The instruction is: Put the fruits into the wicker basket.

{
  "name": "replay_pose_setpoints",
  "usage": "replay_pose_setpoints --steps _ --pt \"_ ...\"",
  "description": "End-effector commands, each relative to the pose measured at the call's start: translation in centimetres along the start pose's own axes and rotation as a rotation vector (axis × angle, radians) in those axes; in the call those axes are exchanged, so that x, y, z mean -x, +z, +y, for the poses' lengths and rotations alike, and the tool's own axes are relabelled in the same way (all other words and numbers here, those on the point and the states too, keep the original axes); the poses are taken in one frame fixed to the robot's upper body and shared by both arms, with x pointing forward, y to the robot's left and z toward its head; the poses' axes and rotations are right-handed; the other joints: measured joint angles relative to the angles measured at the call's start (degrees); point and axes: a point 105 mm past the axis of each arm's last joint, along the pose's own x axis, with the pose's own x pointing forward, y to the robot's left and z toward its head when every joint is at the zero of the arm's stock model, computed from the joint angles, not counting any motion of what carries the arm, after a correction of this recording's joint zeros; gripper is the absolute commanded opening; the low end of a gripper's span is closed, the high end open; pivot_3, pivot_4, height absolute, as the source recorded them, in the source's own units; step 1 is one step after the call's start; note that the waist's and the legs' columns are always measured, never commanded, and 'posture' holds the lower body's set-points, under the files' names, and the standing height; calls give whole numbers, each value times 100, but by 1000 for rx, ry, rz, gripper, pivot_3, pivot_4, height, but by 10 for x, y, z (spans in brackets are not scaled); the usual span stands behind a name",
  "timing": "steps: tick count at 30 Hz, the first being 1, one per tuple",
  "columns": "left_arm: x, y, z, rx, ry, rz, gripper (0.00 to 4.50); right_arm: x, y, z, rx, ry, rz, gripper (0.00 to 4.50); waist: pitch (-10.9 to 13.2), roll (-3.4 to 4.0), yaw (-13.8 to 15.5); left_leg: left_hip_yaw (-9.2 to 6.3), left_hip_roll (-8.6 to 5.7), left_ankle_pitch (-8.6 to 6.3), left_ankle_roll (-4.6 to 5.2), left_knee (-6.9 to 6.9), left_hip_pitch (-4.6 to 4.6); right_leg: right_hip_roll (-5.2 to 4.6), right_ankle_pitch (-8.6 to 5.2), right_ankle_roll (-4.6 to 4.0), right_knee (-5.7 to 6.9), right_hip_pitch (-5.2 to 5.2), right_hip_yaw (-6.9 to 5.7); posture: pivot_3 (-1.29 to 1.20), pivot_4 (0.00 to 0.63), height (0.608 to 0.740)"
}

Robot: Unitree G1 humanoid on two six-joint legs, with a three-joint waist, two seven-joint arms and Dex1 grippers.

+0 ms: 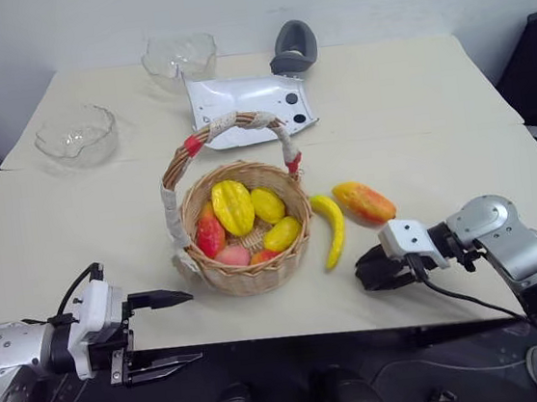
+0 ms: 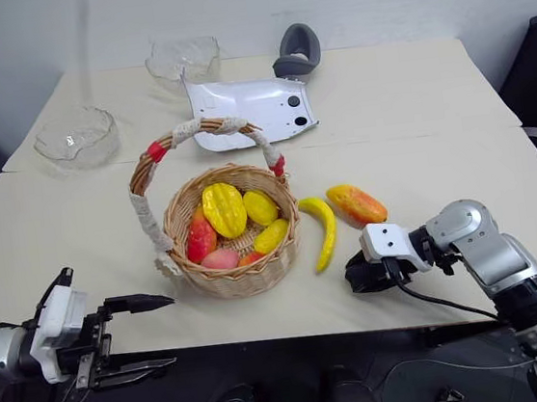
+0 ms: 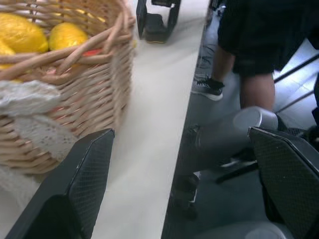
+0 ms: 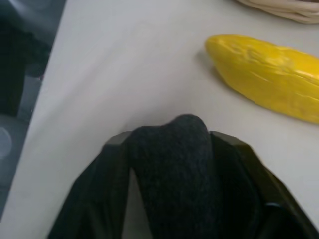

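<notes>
Basket (image 1: 255,251) mostly loaded. Our right gripper (image 4: 169,149) clamped on grey block (image 4: 172,169), left gripper (image 1: 158,335) apart. Banana (image 1: 332,228), mango (image 1: 366,202) next.

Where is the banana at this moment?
In the left eye view, the banana lies on the table just right of the wicker basket, with the mango on its far right side and the right gripper close in front.
</notes>
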Motion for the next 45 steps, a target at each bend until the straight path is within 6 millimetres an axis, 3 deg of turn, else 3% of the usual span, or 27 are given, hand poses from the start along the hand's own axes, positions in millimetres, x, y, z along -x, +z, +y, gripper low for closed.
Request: replay_pose_setpoints --steps 1,4,6,9,11,13,15,18,21,23,26,31,32,35,37,41,45 --pt "-3 16 0 -80 -6 -26 4500 14 9 9 -25 3 -100 1453 0 0 13 -2 -1 1 2 2 1 -1 1 1 2 2 -1 0 150 740" --pt "-8 25 4 -58 58 -118 4500 36 32 7 -174 -156 -305 1285 0 2 11 -5 -1 2 2 0 -1 -4 1 1 4 3 0 0 150 740" --pt "-11 27 3 -44 75 -151 4500 55 34 14 -274 -217 -323 1285 1 3 7 -4 -1 1 2 -1 0 -5 2 2 7 2 4 0 150 740" --pt "-17 36 -1 -31 115 -215 4500 111 2 3 -398 -510 -219 1285 1 2 -7 -7 -1 0 1 -2 -1 -5 2 3 4 2 4 0 150 740" --pt "-19 41 -1 -26 136 -249 4500 132 -12 -3 -430 -622 -179 1285 1 1 -13 0 -3 -1 5 1 4 -4 4 6 3 6 10 0 150 740" --pt "-25 54 4 -21 139 -319 4500 157 -45 -20 -475 -781 -100 1285 -2 -3 -26 4 -1 1 4 1 16 2 5 6 5 10 17 0 150 740" --pt "-30 63 8 -21 130 -360 4500 169 -77 -32 -530 -880 -9 1285 -2 -3 -27 12 0 6 3 3 24 13 9 -1 7 14 26 0 150 740" --pt "-34 65 10 -29 114 -359 4500 175 -106 -44 -595 -975 78 1285 -2 0 -26 37 1 19 0 -4 30 31 16 4 7 4 63 0 150 740" --pt "-37 66 11 -33 105 -358 4500 178 -116 -51 -622 -1016 98 1285 -1 2 -41 47 10 38 -40 -4 27 57 15 5 6 -11 95 0 150 740" --pt "-40 64 10 -15 82 -353 4500 181 -115 -59 -602 -1077 66 1954 2 7 -39 50 10 38 -45 -4 26 61 15 6 7 -18 105 0 150 740" --pt "-44 60 11 -29 69 -329 4500 176 -108 -56 -577 -1018 13 2851 2 7 -37 57 10 36 -47 1 28 64 18 12 8 -18 115 0 150 740" --pt "-35 59 20 -58 122 -315 4500 186 -71 -49 -467 -921 -48 4464 3 10 -18 57 10 35 -45 3 28 63 21 17 8 -17 121 0 150 740" --pt "-32 57 20 -75 126 -292 4500 178 -56 -44 -487 -842 -100 4464 4 12 -14 57 9 34 -45 3 27 62 21 18 7 -17 122 0 150 740" --pt "-18 43 11 -15 73 -210 4500 125 2 -10 -540 -487 -244 4464 5 13 -19 49 17 31 -47 -7 28 65 21 19 5 -18 119 0 150 740" --pt "-10 35 7 5 61 -173 4500 98 26 6 -547 -381 -260 4464 5 10 -58 42 30 12 -40 -16 35 73 17 13 3 -16 119 0 150 740" --pt "3 30 15 -9 126 -169 4500 40 53 -4 -653 -420 -399 4464 1 -9 -99 38 35 -10 -34 -15 53 77 21 1 5 -7 123 0 150 740" --pt "12 29 16 -14 161 -158 4500 -2 54 -23 -652 -582 -325 4464 0 -10 -87 42 29 -8 -34 -23 44 69 25 -8 4 -21 127 0 150 740"
